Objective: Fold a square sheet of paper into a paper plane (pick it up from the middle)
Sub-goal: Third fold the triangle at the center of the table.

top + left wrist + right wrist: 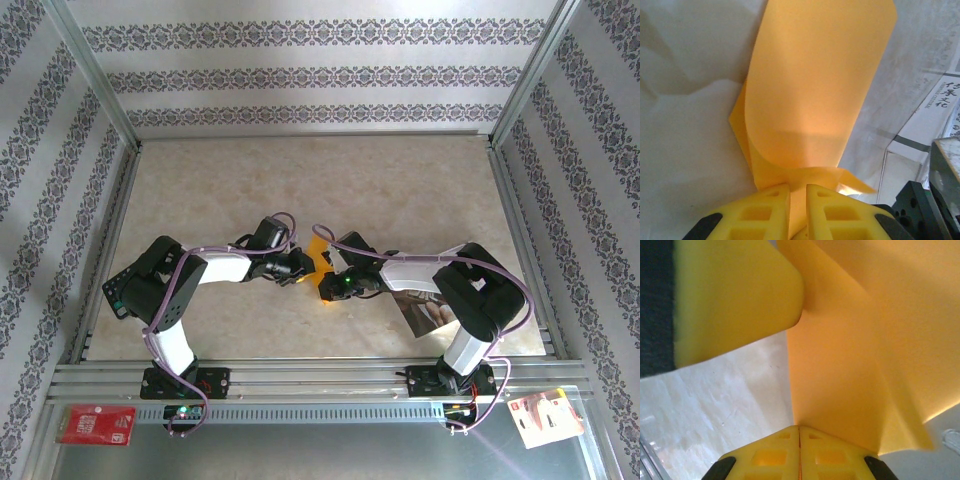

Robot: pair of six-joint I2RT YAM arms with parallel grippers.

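Now, beside the photo sheet (425, 312), the left gripper (797, 210) is still part open around the curled orange sheet and the right gripper (799, 450) pinches it mid-fold; next probably aligning edges, then creasing.

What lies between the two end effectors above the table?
The orange sheet of paper, bent and partly folded, bridges the gap between the left end effector and the right end effector. Only the right one pinches it, clearest in the wrist views.
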